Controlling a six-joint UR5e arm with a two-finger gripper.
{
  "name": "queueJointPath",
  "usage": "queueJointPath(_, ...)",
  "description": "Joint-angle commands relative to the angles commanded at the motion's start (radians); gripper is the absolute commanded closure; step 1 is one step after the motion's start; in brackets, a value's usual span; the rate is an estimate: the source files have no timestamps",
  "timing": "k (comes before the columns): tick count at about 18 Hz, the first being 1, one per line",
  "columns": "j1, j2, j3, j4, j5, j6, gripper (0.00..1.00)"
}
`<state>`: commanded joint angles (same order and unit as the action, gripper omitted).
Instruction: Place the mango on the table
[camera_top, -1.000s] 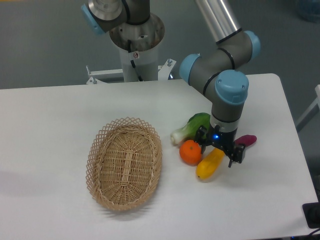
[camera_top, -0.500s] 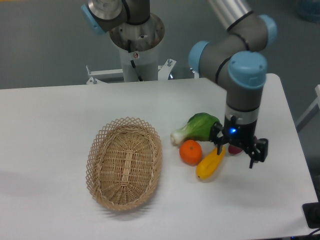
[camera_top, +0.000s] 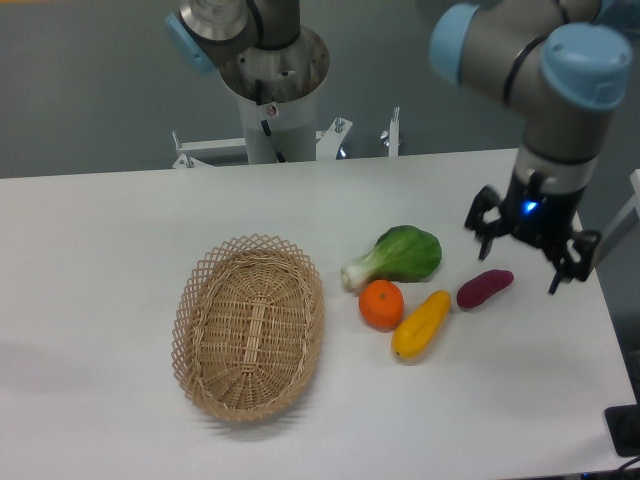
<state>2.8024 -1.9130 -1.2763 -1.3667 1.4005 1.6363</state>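
Mango (camera_top: 421, 324) is lying flat on the table (camera_top: 120, 220), tilted diagonally, upper end pointing toward the purple sweet potato (camera_top: 485, 288), lower end toward the near edge. It's just beside the orange (camera_top: 381, 304), possibly touching it (can't tell from this angle). Nothing is gripping it.

Gripper (camera_top: 522, 250) is hanging above the right side of the table, above and just right of the sweet potato, well clear of the mango. Fingers are spread wide and nothing is sitting between them.

Judgement: placement looks done, step in hand is the retreat. To do it well:
- keep the jaws spread so nothing gets dragged
- go up before going sideways; the sweet potato is right under the fingers, and a low sweep could knock it
- avoid swinging back over the fruit cluster; the green leafy vegetable (camera_top: 394, 257) and the orange are crowding that area
- stay off the wicker basket (camera_top: 250, 326) on the left, it's not part of this job

Mango looks stable on its long side, and rolling seems unlikely.
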Motion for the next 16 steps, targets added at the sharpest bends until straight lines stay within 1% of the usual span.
queueJointPath(3,0.031,0.008,-0.002,-0.019,0.000,0.091,0.00)
queueJointPath(5,0.034,0.011,-0.003,-0.028,0.002,0.137,0.00)
queueJointPath(16,0.039,0.017,-0.005,-0.023,0.005,0.143,0.00)
